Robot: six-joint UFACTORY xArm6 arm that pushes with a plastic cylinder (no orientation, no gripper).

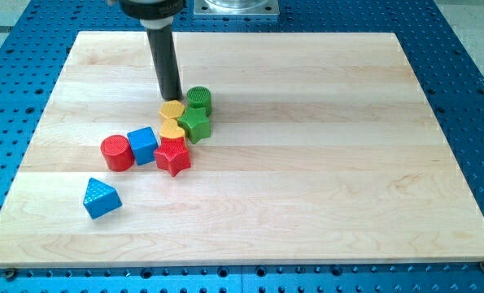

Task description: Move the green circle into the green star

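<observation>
No pincer on this arm, so nothing to call apart or together; what's working here is a straight dark rod, and my tip (pixel 171 98) is down on the wooden surface (pixel 323 163), toward the view's top left of centre. It stands just left of the green circle (pixel 199 99), very near it though I can't tell whether they touch, and right above the yellow block (pixel 172 110), hexagon-like in shape, sitting at the rod's foot. The green circle is upright, and its lower edge meets the green star (pixel 195 124), which lies directly below it in the view, the two touching. A second yellow block (pixel 171 129), rounded like a heart, is pressed against the star's left side. Below that, a red star (pixel 172 156) sits tight under the yellow pair. To its left comes a blue cube (pixel 143 145), and beside that, touching or nearly so, a red cylinder (pixel 116 152). Further down toward the view's bottom left, well apart from the cluster, a blue triangle (pixel 101 198) lies alone
</observation>
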